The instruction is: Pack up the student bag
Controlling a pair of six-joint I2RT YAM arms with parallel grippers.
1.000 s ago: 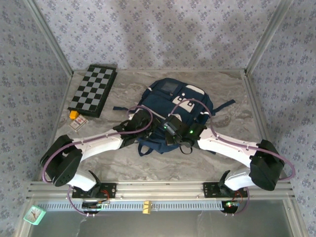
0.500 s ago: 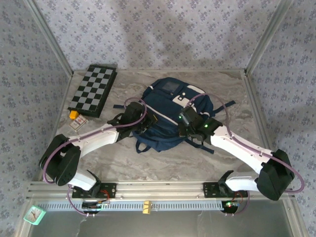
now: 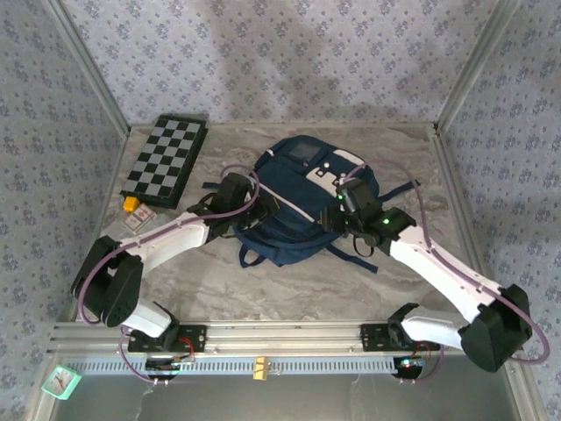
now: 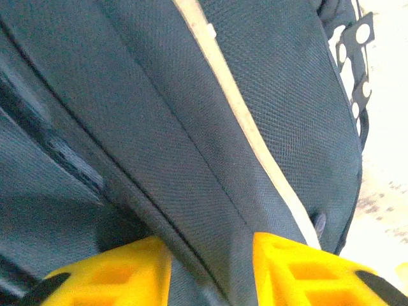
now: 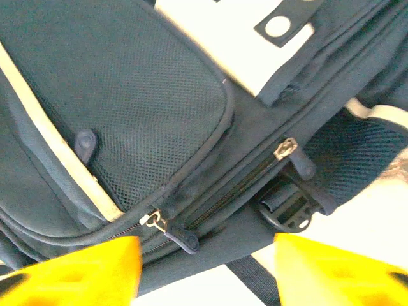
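Hovering at student bag [image 3: 294, 224], left claw [image 4: 207, 255] parted, right claw [image 5: 207, 245] spread wide above zippers [image 5: 153, 221]

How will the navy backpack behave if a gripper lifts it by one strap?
Probably floppy: the backpack is soft woven fabric, lying slumped. Its loose straps would likely dangle and snag. Rolling seems unlikely; it lies flat.

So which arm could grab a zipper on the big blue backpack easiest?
Probably right. The right claw hangs open over the navy fabric backpack, a metal zipper pull just ahead of its yellow fingers. The left claw faces plain fabric and pale trim.
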